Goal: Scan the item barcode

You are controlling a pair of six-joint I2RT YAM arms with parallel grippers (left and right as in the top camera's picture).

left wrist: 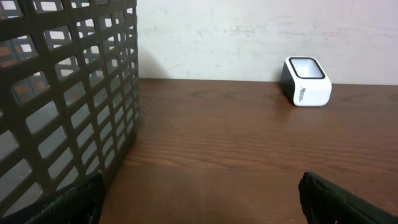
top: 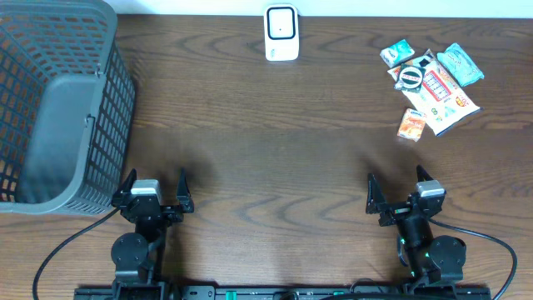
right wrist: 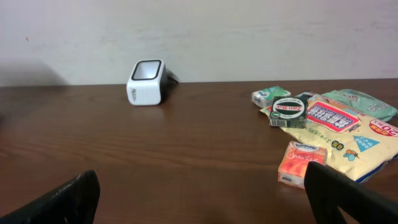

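From overhead, the dark brown wooden worktop (top: 266,142) carries a white box-shaped barcode scanner (top: 281,33) at its far edge, a grey plastic mesh basket (top: 58,100) at the left, and a cluster of small packaged items (top: 433,83) at the far right; the left tool (top: 154,193) and right tool (top: 405,193) sit near the front edge, jaws spread wide and empty. The left wrist view shows the basket close at left and the scanner far right. The right wrist view shows the scanner at left and an orange packet (right wrist: 301,163) nearest among the items.
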